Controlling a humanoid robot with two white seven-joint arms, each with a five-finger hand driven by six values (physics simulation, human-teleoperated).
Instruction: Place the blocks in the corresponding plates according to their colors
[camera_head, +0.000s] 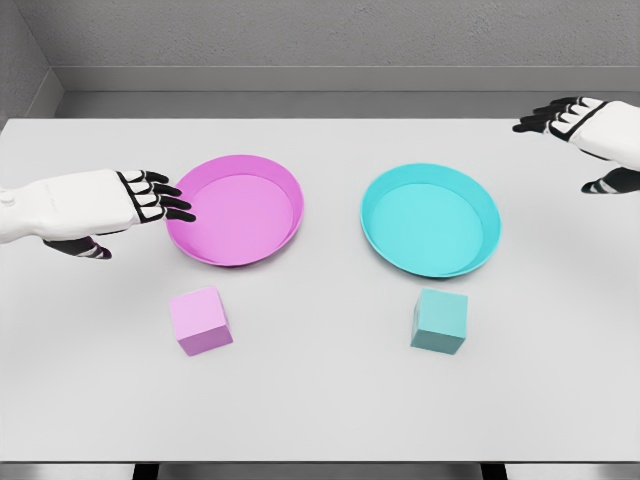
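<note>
Blocks came in two colors, and so did the plates. One pink block (201, 320) sat on the white worktop (320, 400), near the front and a bit to the left. It was a small cube with a pale pink top and darker pink sides. One teal block (439, 320) sat near the front on the right side. It was a cube too, blue-green all over.

Behind the pink block lay one pink plate (285, 180), round with a low rim. Behind the teal block lay one teal plate (485, 205) of the same shape. The two plates were side by side but apart. Neither plate had a block in it. Each block was apart from its plate.

So there were two blocks, two plates and two hands.

The left robot hand (135, 205) was white with black fingertips. It reached in from the left, just beside the pink plate's rim. Its fingers were stretched out and held nothing. The right robot hand (580, 130) was up near the far right corner, well apart from the teal plate. Its fingers were spread loose and held nothing.
</note>
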